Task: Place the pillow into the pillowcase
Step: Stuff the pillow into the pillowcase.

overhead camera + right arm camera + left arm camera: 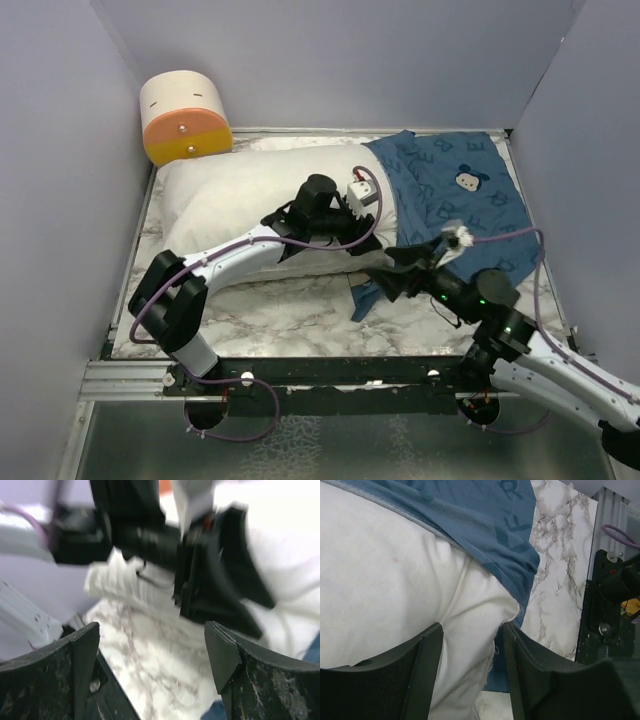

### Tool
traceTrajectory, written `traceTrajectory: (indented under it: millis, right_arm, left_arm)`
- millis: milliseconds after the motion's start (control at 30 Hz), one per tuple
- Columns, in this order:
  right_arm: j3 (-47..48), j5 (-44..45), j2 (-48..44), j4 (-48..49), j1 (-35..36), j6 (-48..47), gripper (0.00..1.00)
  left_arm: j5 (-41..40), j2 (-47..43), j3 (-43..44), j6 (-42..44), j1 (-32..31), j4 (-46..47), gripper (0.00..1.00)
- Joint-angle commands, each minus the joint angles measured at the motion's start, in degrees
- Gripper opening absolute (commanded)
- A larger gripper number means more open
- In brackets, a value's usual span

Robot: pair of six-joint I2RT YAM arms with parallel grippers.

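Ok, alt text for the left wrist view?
A white pillow fills most of the frame, its top under the dark blue pillowcase. Below, the left gripper stands open, either side of the pillow's seam; marble table at right.

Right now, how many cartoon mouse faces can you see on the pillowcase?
1. The mouse face is on top of the pillowcase, in its far half; folds may hide others.

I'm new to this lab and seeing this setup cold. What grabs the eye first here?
A plump white pillow fills the back of the marble table, its right end tucked into a dark blue mouse-print pillowcase. At the case's mouth the left gripper stands open over the pillow's seam, the right gripper open just in front. An orange-and-cream drum sits at the back left corner.
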Motion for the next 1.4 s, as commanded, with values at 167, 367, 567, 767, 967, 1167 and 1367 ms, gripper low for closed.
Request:
traceTrajectory:
  millis: [167,367,567,767,967,1167,1367]
  right_arm:
    - [11.5,22.3,-8.3,-24.4,0.0,-4.8,0.83]
    - [15.9,27.5,2.9,-28.2,0.0,-0.6,0.79]
    - [19.3,32.1,9.3,-33.0,-1.0,2.0,0.56]
    - [22.5,29.4,15.3,-33.6,-7.5,-0.5,0.43]
    - [23.1,20.3,19.2,-30.8,-14.6,-3.4,0.36]
    - [21.5,18.8,21.2,-29.4,-15.0,-3.6,0.37]
    - [21.5,19.2,20.0,-28.9,-15.1,-5.3,0.38]
  left_arm:
    - [-2.4,-10.3,0.2,3.1,2.2,-4.2,0.64]
    - [-3.0,-13.6,1.8,5.6,4.4,-6.6,0.84]
    - [-10.4,-15.3,-4.0,8.0,5.7,-3.5,0.83]
    - [-14.0,-15.9,-9.3,7.4,5.8,-0.6,0.67]
    - [-12.4,-13.0,-8.6,5.6,5.8,-1.3,0.59]
    - [-12.4,-12.4,-8.2,5.4,5.7,-2.1,0.58]
    - [-12.5,-12.8,-8.2,5.7,5.7,-2.4,0.58]
